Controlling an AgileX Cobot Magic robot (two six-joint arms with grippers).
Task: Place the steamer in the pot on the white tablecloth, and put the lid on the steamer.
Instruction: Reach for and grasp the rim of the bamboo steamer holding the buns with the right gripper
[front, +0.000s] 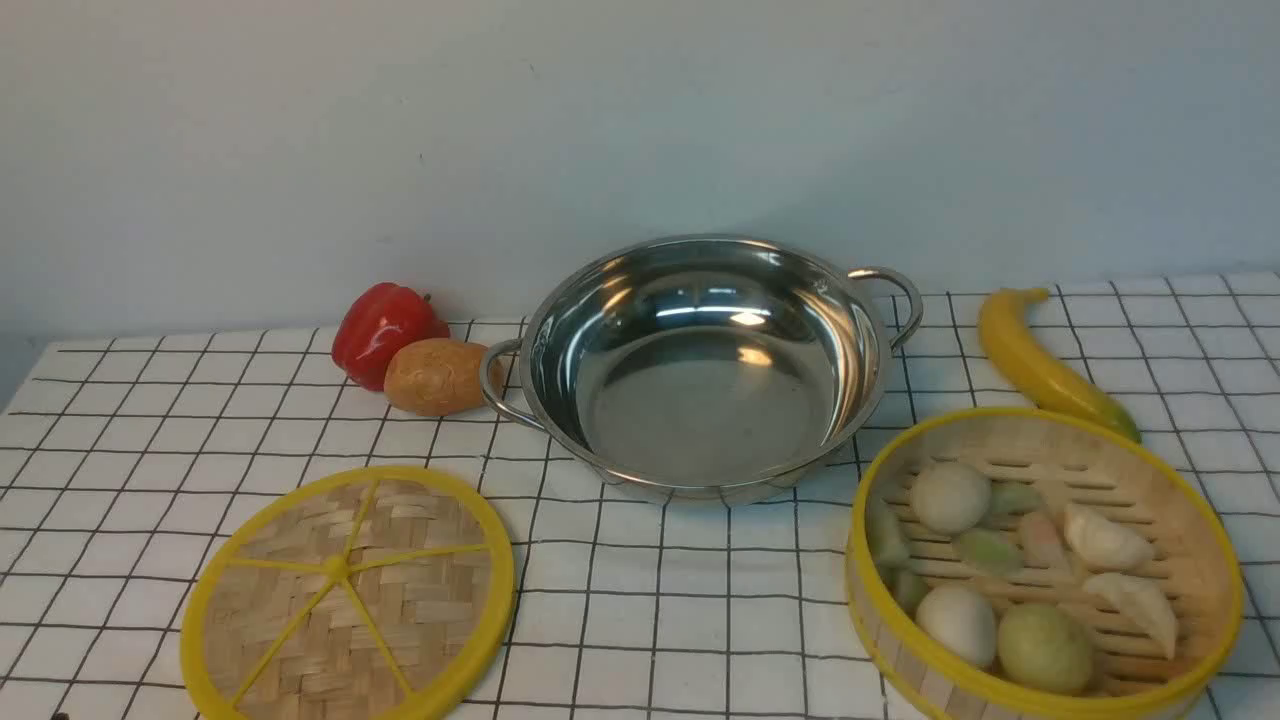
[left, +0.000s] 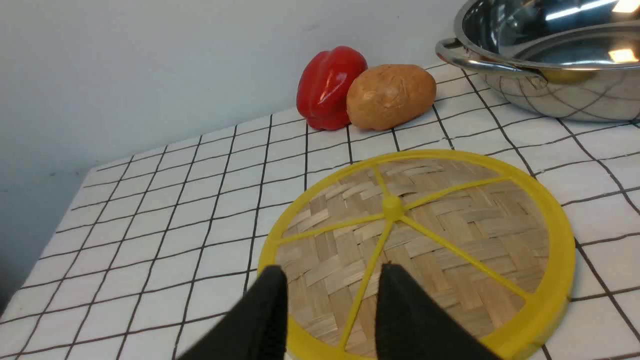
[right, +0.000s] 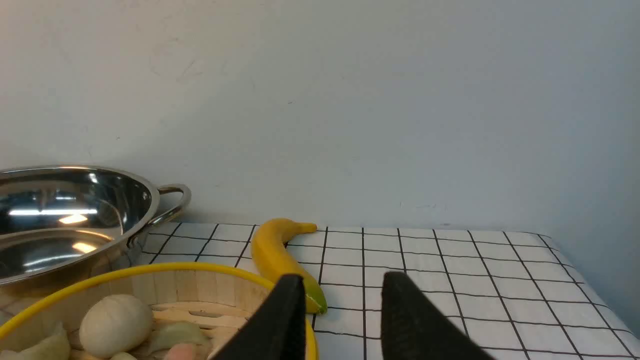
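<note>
the left gripper (left: 332, 270) is hanging over the near edge of the lid (left: 415, 240), its two black fingers standing apart and gripping nothing. the lid, a flat woven-bamboo disc with a thick yellow rim and five thin spokes, is lying flat at the near left of the white tablecloth (front: 650, 610). the right gripper (right: 344, 277) is also standing parted with nothing in it, poised by the rim of the steamer (front: 1150, 490). the steamer is sitting at the near right, a round basket with a slatted floor, carrying smooth white and pale green buns (front: 950, 497) and dumplings. farther back, in the middle, the pot (front: 700, 400) is resting on the cloth (wide, shallow, mirror-bright steel, two loop handles). at the far left a glossy red pepper (front: 385, 330) and a rough brown potato (front: 435, 377) are touching, the potato just beside the pot's left handle. at the far right a curved yellow banana (front: 1030, 360) is lying just behind the steamer.
</note>
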